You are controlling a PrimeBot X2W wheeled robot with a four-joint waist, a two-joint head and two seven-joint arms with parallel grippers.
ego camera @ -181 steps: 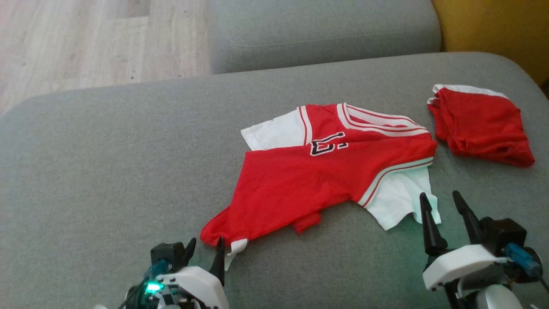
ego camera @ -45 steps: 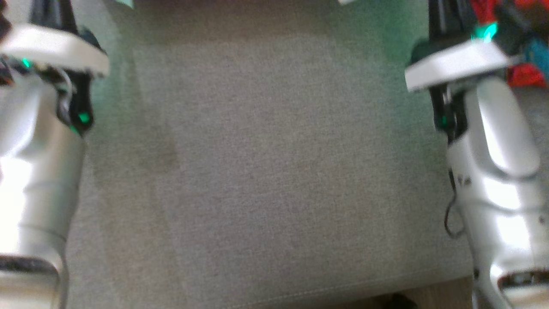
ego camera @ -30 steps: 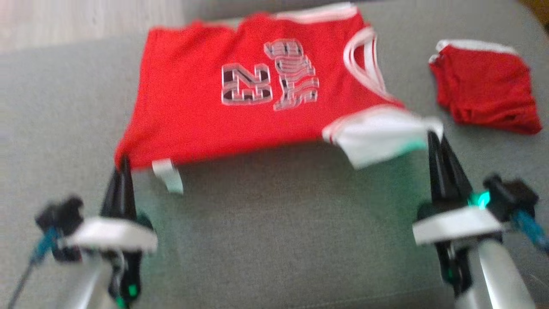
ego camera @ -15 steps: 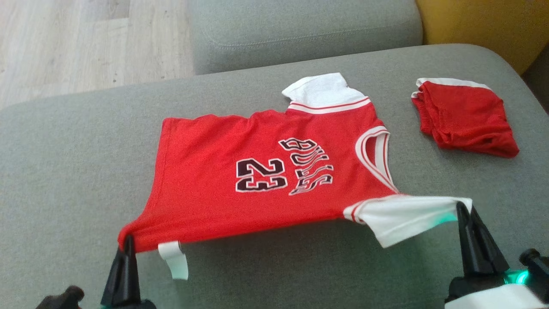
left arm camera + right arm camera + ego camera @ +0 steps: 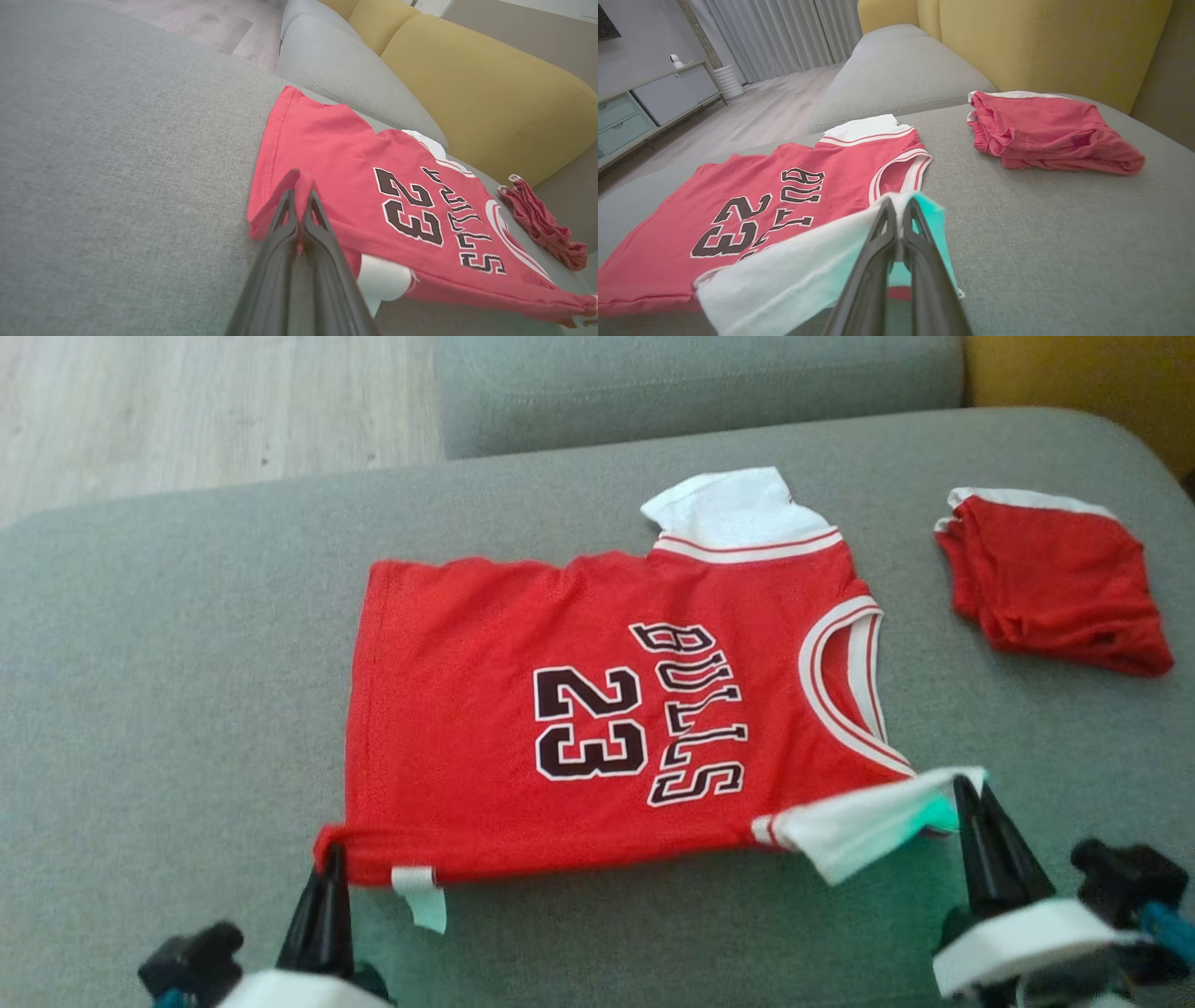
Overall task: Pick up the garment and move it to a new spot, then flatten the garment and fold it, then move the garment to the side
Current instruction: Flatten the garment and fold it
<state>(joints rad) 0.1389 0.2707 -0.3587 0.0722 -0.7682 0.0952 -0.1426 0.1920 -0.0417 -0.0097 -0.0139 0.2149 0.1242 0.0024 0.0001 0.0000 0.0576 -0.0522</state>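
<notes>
The garment point(image 5: 597, 709), a red jersey printed with "23" and "BULLS" in black, is spread front side up across the middle of the grey sofa seat point(image 5: 187, 663), its hem to the left and its white-trimmed neck opening to the right. The left pincer point(image 5: 329, 873) is closed on the near left corner of the hem, its two dark fingers pressed together with a fold of red cloth pinched between the tips. The right pincer point(image 5: 966, 793) is likewise clamped shut on the edge of the near white sleeve point(image 5: 859, 821), which is pulled out to the right. Between the two grips the near edge of the jersey runs taut and sits slightly off the seat, while the far part lies flat on it. A small white tag point(image 5: 420, 891) hangs from the near hem, just right of the left pincer. The far white sleeve point(image 5: 733, 509) lies flat on the cushion. A bundle of red shorts point(image 5: 1055, 583) rests on the seat at the far right, apart from the jersey.
</notes>
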